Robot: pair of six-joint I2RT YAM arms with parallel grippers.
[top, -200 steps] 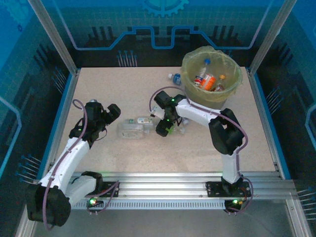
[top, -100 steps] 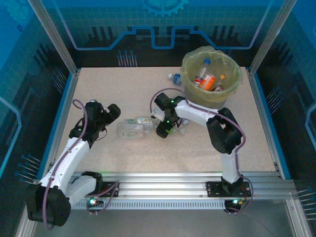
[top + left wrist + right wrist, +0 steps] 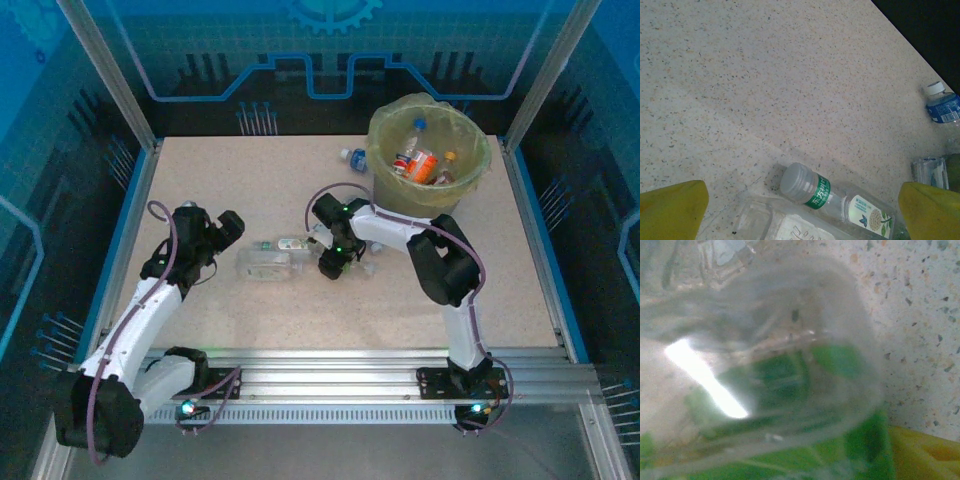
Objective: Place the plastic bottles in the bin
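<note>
Step in hand: pick by the right arm (image 3: 390, 228) of a clear green-label bottle (image 3: 790, 390) lying mid-desk, a little left of the bin (image 3: 425, 200). The right jaws are down on it. The wrist cam sits so close that I see one yellow pad (image 3: 925, 455) at the bottle's edge and not the other, so I can't tell if they grip it or just straddle it. The left jaws are wide open, yellow pads (image 3: 670, 207) at both lower corners of the wrist view. They hang over a green-banded bottle (image 3: 825, 192) and a clear one (image 3: 770, 225) lying side by side on the desk (image 3: 250, 180), touching nothing. Several bottles (image 3: 420, 162) already sit in the bin, and a blue-label one (image 3: 352, 157) lies just beside its wall. For a clean grab I'd close on the middle of the body, not the neck end. Thin plastic will likely buckle and squirt out if squeezed hard, so stop at firm contact. Lift straight up before swinging, since the neighbouring bottles lie near and could get dragged. Clear the bag-lined rim with margin and release over the centre of the opening. Left arm is probably best held back until the right is clear.
</note>
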